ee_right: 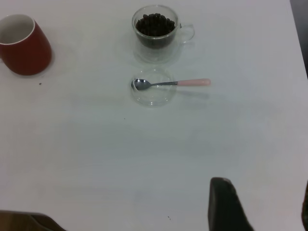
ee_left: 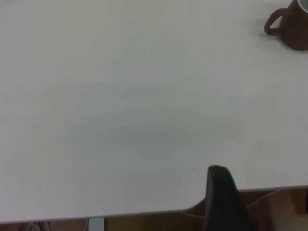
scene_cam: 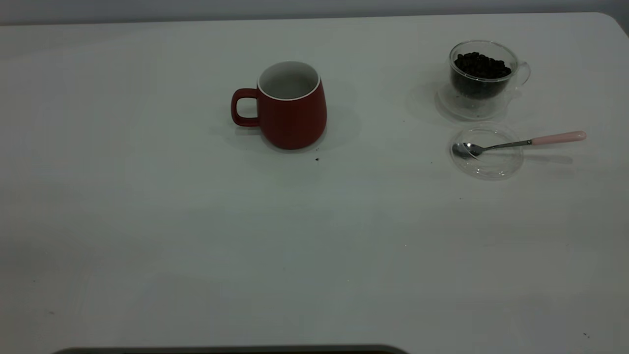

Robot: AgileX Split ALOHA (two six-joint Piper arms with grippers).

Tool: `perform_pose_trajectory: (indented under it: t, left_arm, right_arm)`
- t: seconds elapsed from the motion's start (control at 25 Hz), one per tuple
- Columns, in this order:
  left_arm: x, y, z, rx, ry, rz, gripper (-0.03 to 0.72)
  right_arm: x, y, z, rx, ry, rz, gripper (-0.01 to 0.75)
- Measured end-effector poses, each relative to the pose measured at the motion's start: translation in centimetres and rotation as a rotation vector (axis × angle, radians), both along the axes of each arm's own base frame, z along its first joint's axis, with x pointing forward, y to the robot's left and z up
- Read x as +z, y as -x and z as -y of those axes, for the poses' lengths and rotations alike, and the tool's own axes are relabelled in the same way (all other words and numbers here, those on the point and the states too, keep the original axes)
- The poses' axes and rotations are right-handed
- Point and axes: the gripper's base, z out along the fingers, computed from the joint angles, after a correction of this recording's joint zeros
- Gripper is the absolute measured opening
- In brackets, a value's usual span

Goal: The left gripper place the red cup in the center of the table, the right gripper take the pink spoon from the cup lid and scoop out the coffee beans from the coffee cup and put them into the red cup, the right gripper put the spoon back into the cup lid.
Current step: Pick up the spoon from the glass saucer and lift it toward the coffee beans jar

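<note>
Right gripper point(ee_right: 260, 207): black fingers spread wide, holding nothing, hovering over bare white table point(scene_cam: 196, 246) with open room ahead. Pink-handled metal spoon point(ee_right: 168, 83) well ahead of it, bowl resting in clear round glass lid point(ee_right: 153, 93); beyond, clear glass cup point(ee_right: 155, 31) of dark coffee beans point(ee_right: 155, 24). Dark red ceramic mug point(scene_cam: 290, 105) mid-table, well apart. Left gripper point(ee_left: 257, 202): at table edge, spread wide, empty.

This looks like a lab or test bench, not a kitchen: a big plain white table point(scene_cam: 147, 236) with rounded corners stands against a bare grey wall point(scene_cam: 295, 7). On it sit only a red cup point(scene_cam: 292, 105), a glass coffee cup point(scene_cam: 484, 73) of coffee beans point(scene_cam: 480, 65), and a pink spoon point(scene_cam: 521, 143) on a cup lid point(scene_cam: 487, 162). Brown floor point(ee_left: 269, 204) shows past the table's edge.
</note>
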Motion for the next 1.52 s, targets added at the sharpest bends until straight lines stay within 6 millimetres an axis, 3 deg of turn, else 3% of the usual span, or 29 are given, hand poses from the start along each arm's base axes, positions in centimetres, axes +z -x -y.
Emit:
perform_pose_trajectory:
  t: [0.92, 1.04, 1.24, 1.52]
  left_arm:
    - [0.0, 0.0, 0.0, 0.000, -0.001, -0.001, 0.463]
    - [0.0, 0.0, 0.0, 0.000, -0.001, -0.001, 0.463]
    - [0.0, 0.0, 0.0, 0.000, -0.001, -0.001, 0.463]
    - [0.0, 0.0, 0.0, 0.000, -0.001, -0.001, 0.463]
  right_arm:
    - [0.2, -0.6, -0.4, 0.022, -0.048, -0.028, 0.416]
    - [0.6, -2.7, -0.5, 0.031, -0.054, -0.076, 0.452]
    - [0.8, -8.4, -0.7, 0.075, -0.040, -0.120, 0.526]
    - [-2.9, -17.3, -0.9, 0.096, -0.049, -0.268, 0.535]
